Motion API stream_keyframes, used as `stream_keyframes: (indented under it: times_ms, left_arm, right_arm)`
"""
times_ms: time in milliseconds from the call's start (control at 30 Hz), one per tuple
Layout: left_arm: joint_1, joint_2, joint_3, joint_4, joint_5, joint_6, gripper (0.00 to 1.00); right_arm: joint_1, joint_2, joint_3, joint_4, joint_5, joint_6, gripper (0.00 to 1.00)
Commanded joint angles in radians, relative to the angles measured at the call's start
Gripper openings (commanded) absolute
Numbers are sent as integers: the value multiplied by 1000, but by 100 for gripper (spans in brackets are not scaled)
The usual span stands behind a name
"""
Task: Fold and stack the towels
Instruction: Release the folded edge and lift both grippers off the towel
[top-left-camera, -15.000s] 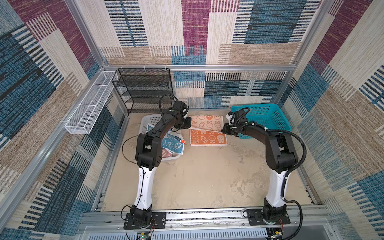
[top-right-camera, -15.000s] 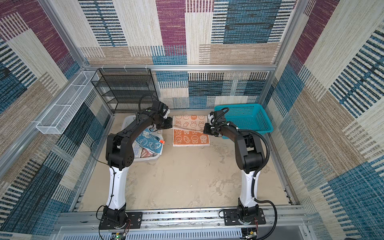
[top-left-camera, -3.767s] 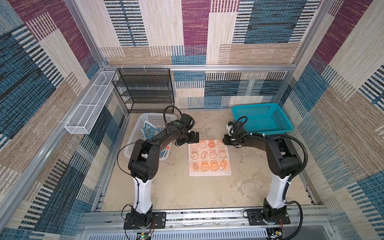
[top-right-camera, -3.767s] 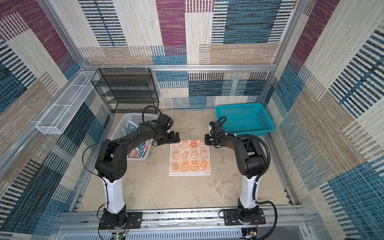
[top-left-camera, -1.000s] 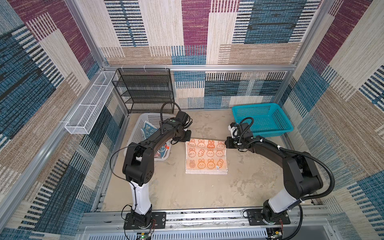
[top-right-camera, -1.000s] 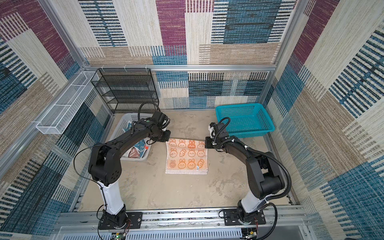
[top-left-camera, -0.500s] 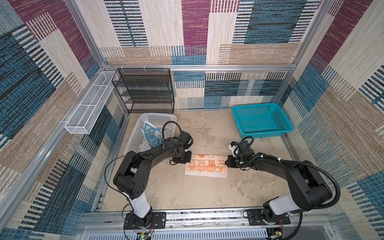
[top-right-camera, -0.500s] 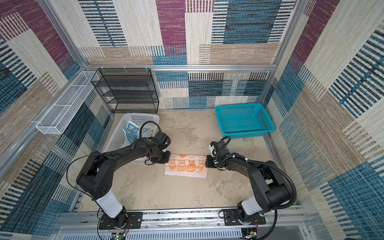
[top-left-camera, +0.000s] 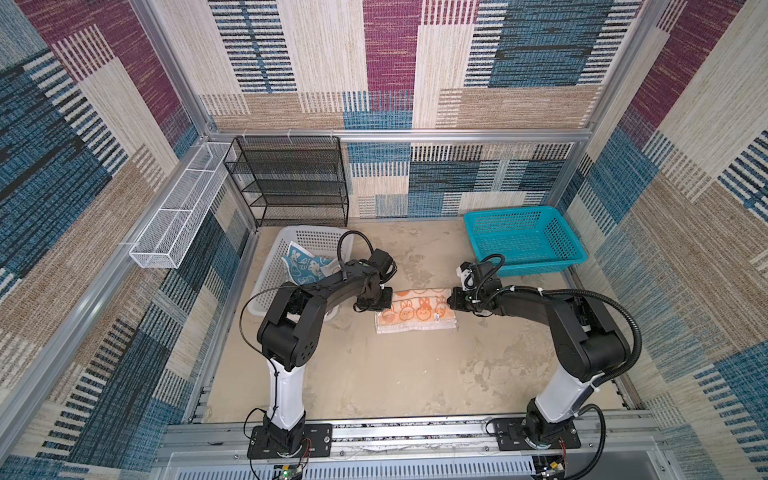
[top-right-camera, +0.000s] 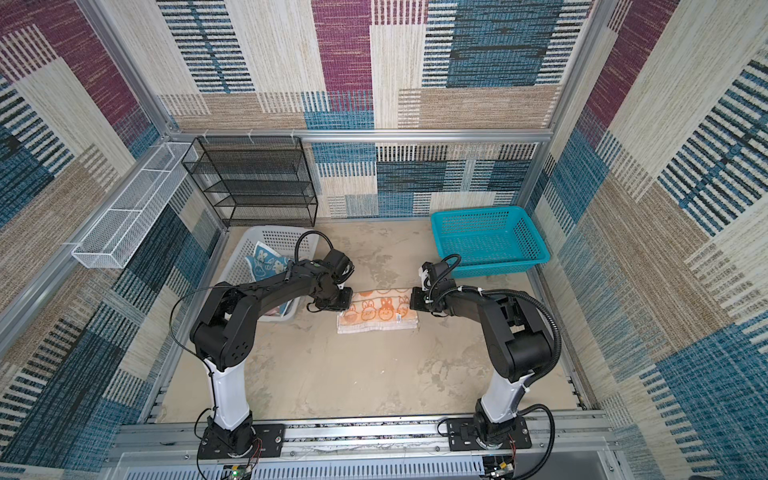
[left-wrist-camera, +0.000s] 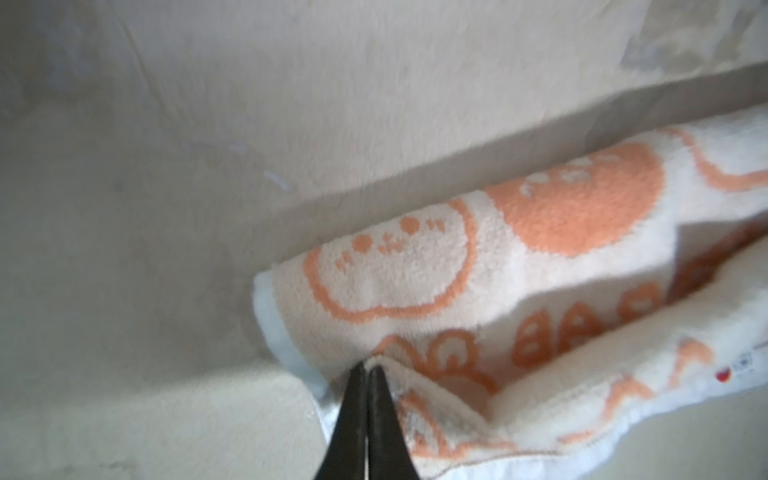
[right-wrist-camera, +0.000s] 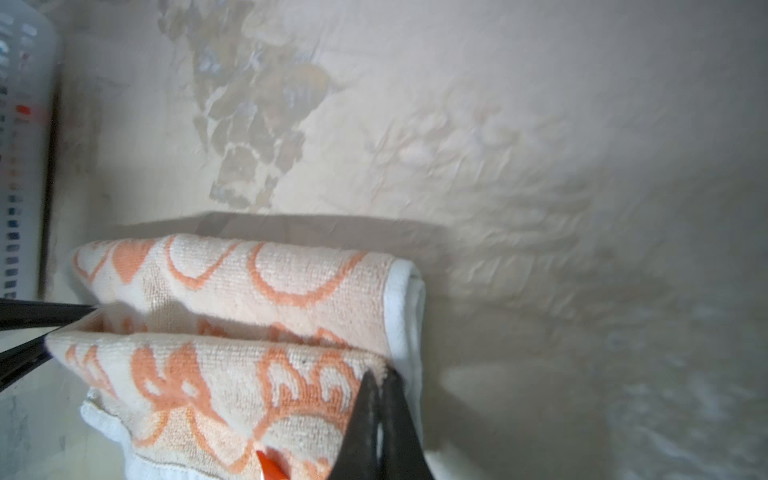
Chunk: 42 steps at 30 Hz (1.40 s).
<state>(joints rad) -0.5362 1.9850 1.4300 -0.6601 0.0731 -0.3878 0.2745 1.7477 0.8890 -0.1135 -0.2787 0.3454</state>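
Pinching the orange towel (top-left-camera: 415, 313) by the two corners of its upper layer, the left gripper (top-left-camera: 384, 300) and right gripper (top-left-camera: 453, 303) each have their jaws pressed together on cloth, as both wrist views show. The towel lies mid-table (top-left-camera: 374, 374) between the arms, doubled into a long strip. Its rounded fold faces the back wall and its loose edges face the robot. The upper layer sags slightly off the lower one, and a pale band of the lower layer shows along the near edge.

By my reading, the first fold of the first towel is nearly laid but not yet let go. It probably needs one more fold across its length before it can start a stack. A blue towel (top-left-camera: 305, 266) sits crumpled in the white basket (top-left-camera: 274, 266), unfolded. The left arm mostly hides whatever else lies in that basket. Nothing is stacked anywhere, and the teal basket (top-left-camera: 540, 266) holds no towel. Most of the task remains.
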Motion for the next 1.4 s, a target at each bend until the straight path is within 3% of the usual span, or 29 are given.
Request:
stream_keyframes:
  times_ms: [0, 167, 533, 1067, 1200, 1367]
  left_arm:
    - [8, 1, 65, -62, -48, 41, 0]
    - [10, -41, 92, -100, -79, 53, 0]
    - [1, -151, -67, -38, -46, 10, 0]
    - [-33, -113, -137, 23, -23, -14, 0]
    - [-34, -123, -140, 27, -22, -14, 16]
    - [-43, -165, -141, 28, -21, -16, 33]
  right_arm:
    - [-4, 5, 50, -115, 69, -30, 4]
    - [-3, -53, 63, -154, 80, -41, 4]
    - [3, -160, -55, -131, 38, -30, 5]
    - [18, -155, -120, -90, 32, -8, 11]
    - [19, -162, -115, -96, 23, -12, 18]
    - [25, -196, -97, -123, 30, -12, 45]
